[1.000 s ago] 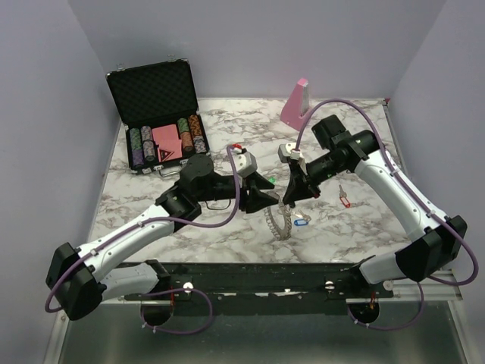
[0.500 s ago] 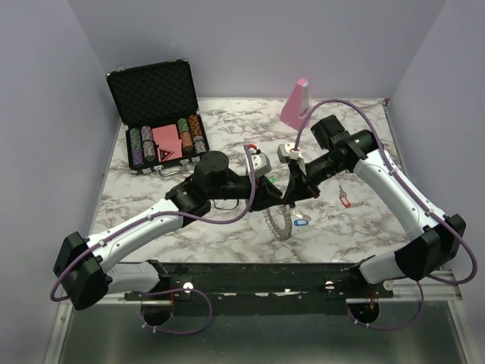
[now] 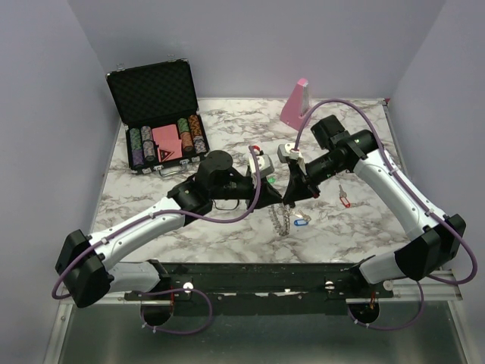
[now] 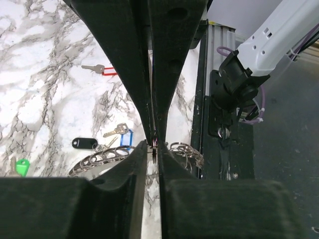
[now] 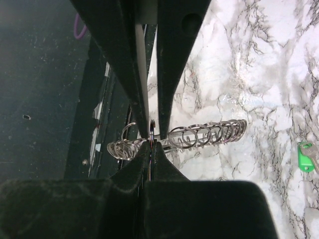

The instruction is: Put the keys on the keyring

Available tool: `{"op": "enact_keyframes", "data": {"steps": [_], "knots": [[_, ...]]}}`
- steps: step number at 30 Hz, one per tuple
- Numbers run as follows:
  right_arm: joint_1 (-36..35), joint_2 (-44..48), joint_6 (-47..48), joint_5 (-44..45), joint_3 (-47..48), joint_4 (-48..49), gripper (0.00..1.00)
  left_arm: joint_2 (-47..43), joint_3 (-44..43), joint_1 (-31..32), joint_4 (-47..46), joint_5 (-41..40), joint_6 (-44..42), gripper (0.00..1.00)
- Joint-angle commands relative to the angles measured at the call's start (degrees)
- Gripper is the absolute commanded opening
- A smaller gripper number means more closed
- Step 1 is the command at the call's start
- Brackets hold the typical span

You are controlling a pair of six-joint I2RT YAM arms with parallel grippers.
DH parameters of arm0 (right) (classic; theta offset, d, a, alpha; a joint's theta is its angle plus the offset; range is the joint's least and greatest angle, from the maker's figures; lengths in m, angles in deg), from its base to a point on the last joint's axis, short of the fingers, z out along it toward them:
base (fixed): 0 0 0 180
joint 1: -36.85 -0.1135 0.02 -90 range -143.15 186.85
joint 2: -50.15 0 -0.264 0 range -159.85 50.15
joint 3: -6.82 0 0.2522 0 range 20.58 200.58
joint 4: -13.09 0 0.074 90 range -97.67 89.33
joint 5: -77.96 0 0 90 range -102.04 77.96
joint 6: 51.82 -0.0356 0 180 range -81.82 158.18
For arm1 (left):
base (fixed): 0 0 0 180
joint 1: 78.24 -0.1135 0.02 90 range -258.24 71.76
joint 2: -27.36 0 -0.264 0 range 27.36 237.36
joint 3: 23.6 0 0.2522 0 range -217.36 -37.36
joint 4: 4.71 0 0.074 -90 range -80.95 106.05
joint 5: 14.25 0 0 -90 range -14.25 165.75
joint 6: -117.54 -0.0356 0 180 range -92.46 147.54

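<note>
Marble-patterned tabletop (image 3: pixel 189 235), white with grey veins; lilac walls.
Right gripper (image 5: pixel 150 142): jaws closed on one wire loop of the keyring (image 5: pixel 199 134), a grey metal coil seen edge-on, lying crosswise at the fingertips.
Left gripper (image 4: pixel 153 145): jaws a thin slit apart at the keyring's rim; cannot tell whether they grip it.
Keys on the marble beyond the left jaws: blue-tagged key (image 4: pixel 121 133), black tag (image 4: pixel 84 144), green tag (image 4: pixel 20 167), red-tagged key (image 4: pixel 99 69).

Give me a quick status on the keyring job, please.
Right pincer shut on keyring. Left pincer nearly closed tip to tip with it, grip unclear. Keys loose on table, none on ring. Nothing in the way.
</note>
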Motion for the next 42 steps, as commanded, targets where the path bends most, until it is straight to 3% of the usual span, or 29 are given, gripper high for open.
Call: {"op": "enact_keyframes", "data": {"steps": [1,3,4,9,12,14,17,19,22,24,28,34,42], "knots": [[-0.25,0.25,0.31,-1.81,1.37,-0.72,0.00,0.93,-1.92,0.27,0.90,-0.09,-0.50,0.15],[-0.25,0.17,0.39,-1.81,1.55,-0.81,0.00,1.10,-2.10,0.27,1.25,0.35,-0.59,0.02],[-0.25,0.17,0.31,-1.90,1.55,-0.81,0.00,1.28,-2.27,0.27,1.60,0.52,-0.67,0.00],[-0.24,0.52,0.31,-2.07,1.64,-0.90,0.00,1.46,-2.45,0.27,2.74,0.79,-0.94,0.00],[-0.25,0.52,0.22,-2.25,1.46,-0.72,0.00,1.46,-2.62,0.27,2.74,0.35,-1.12,0.14],[-0.25,0.69,0.13,-2.16,1.37,-0.72,0.00,1.28,-2.63,0.27,2.74,0.26,-1.20,0.17],[-0.25,0.78,0.04,-2.25,1.20,-0.55,0.00,1.19,-2.71,0.27,2.74,0.35,-1.20,0.13],[-0.16,0.69,0.04,-2.42,1.29,-0.55,0.00,1.28,-2.89,0.27,3.96,0.70,-1.20,0.00],[-0.25,0.52,0.13,-2.86,1.37,-0.81,0.00,0.58,-2.19,0.36,3.10,0.88,-0.94,0.00],[-0.16,0.52,0.13,-3.04,1.20,-0.72,0.01,-0.56,-0.61,0.27,-0.23,0.09,0.11,0.00],[-0.25,1.13,-0.49,-4.36,0.76,-0.28,0.24,-5.03,6.32,0.27,-11.20,-2.46,3.00,0.00],[-0.16,0.78,1.88,-8.04,0.41,-1.86,0.23,-7.86,16.79,0.36,-31.95,-4.66,9.77,0.00],[-0.16,0.25,1.19,-10.25,-1.17,-0.64,0.28,-7.60,19.52,0.44,-39.18,-4.84,12.33,0.00]]}}
